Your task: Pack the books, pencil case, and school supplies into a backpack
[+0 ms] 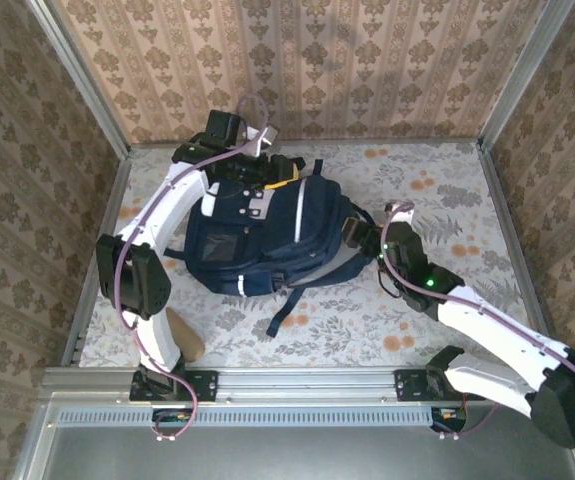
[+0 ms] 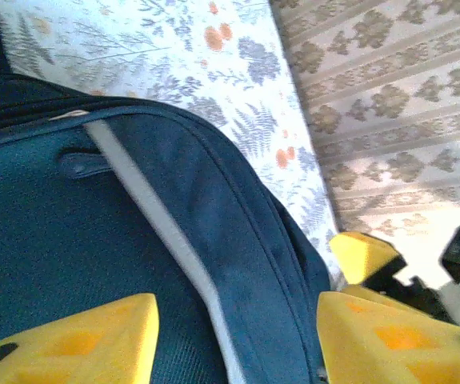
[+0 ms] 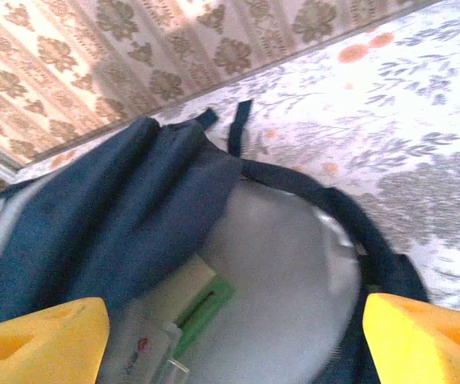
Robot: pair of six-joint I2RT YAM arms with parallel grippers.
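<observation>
Your left fingers (image 2: 78, 340) stand apart, released, straddling a white-striped edge of the navy backpack (image 1: 257, 235) toward the far edge of the surface (image 1: 447, 200). Your right fingers (image 3: 46, 336) are spread wide, holding nothing, over the bag's open mouth. The backpack lies left of the surface's middle. Inside, on its grey lining (image 3: 294, 264), sit a pale green packet (image 3: 206, 308) and a white packet (image 3: 138, 352) with red print.
</observation>
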